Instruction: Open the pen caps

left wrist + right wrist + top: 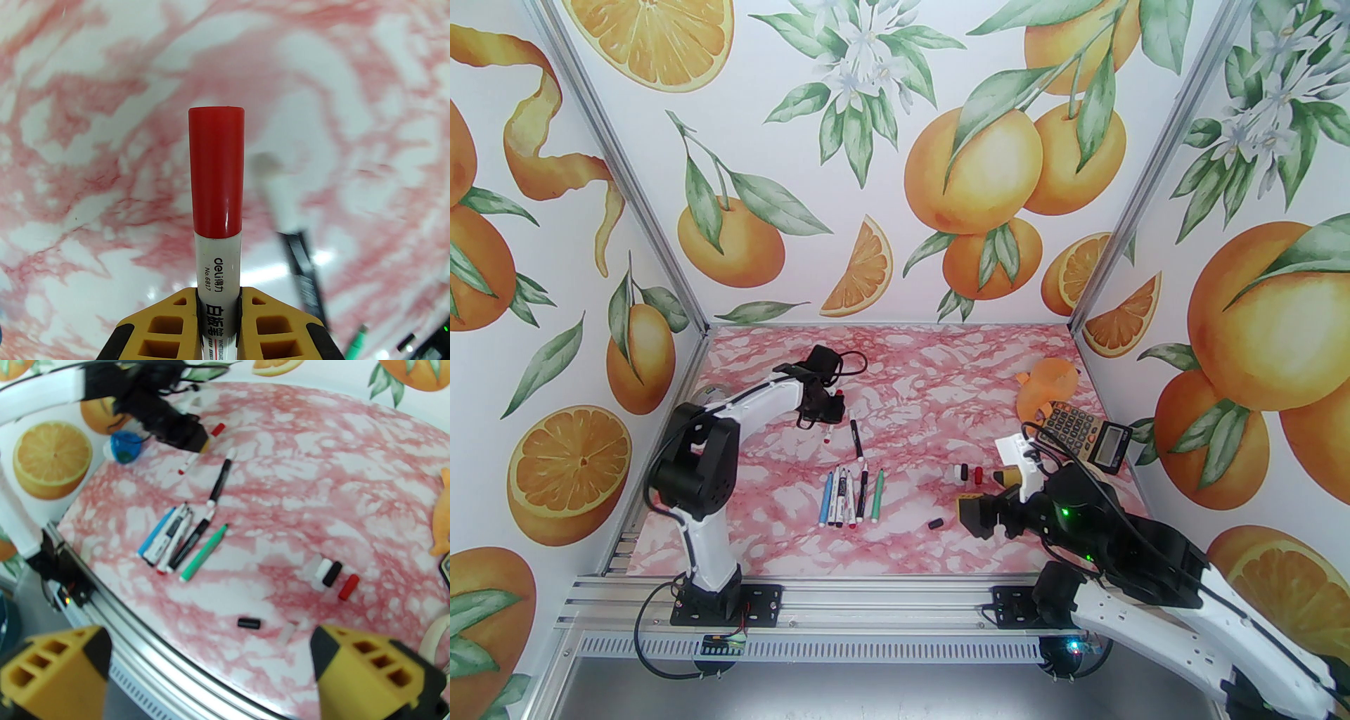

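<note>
**Left gripper (218, 294) clamped on a capped pen (218, 262)**

Its yellow jaws are shut tight on the white barrel, and the red cap (216, 172) is fully seated, pointing away over the far left of the table (942, 365). The right gripper (211, 641) hangs with its jaws wide apart and nothing between them, over the front of the table, right of centre and well away from the held pen.

Most of the work looks done. Loose caps (332, 573) in white, black and red lie together on the right, with a lone black cap (249, 623) and some pale ones nearer the right gripper. A row of pens (175, 539) lies mid-table, with a black pen (219, 481) just beyond it. Their tips look bare, though they are too small to be sure. The held pen is probably the last one capped.

A calculator (1083, 432) and an orange toy (1048, 387) sit at the far right, clear of the path. The row lies between the two grippers, so the right arm's reach would have to pass above it.
</note>
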Motion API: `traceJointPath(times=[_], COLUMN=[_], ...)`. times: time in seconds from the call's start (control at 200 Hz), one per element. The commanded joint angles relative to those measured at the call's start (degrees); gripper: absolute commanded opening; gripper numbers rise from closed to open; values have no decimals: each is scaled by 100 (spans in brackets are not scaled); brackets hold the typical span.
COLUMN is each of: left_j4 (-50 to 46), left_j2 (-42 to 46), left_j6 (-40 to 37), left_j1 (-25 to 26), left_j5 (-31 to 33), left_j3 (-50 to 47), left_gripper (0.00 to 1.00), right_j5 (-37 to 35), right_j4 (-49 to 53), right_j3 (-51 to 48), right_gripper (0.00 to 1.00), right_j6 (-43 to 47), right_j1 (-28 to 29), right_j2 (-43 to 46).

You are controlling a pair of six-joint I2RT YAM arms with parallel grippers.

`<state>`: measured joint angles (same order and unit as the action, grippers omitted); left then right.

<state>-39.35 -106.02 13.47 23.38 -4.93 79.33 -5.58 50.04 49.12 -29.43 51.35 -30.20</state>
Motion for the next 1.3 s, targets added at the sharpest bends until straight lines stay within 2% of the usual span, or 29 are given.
traceJointPath(times=[0.0, 0.29, 0.475, 0.681, 0.936, 1.296], left_j4=[24, 721, 1117, 1619, 1606, 1571], left_j2=[519, 1344, 1672, 1731, 1770, 1729], left_j6=[-354, -732, -939, -774, -855, -899], left_j1=[150, 941, 1637, 2004, 2275, 2477], left_j5=[-816, -2069, -2767, -3650, -4024, -4216], left_j3=[343, 77, -239, -648, -647, -620], left_gripper=[16, 16, 16, 14, 14, 14], right_j5=[-496, -1187, -1396, -1584, -1158, -324], right_j4=[-469, -1339, -1799, -2110, -2588, -3264], right_j3=[210, 150, -42, -273, -667, -755], right_gripper=[99, 97, 97, 97, 90, 70], right_j6=[-702, -1870, -2066, -2282, -2535, -2479], right_j1=[34, 33, 28, -109, -564, -776], right_j2=[-142, -309, -464, -548, -546, -1089])
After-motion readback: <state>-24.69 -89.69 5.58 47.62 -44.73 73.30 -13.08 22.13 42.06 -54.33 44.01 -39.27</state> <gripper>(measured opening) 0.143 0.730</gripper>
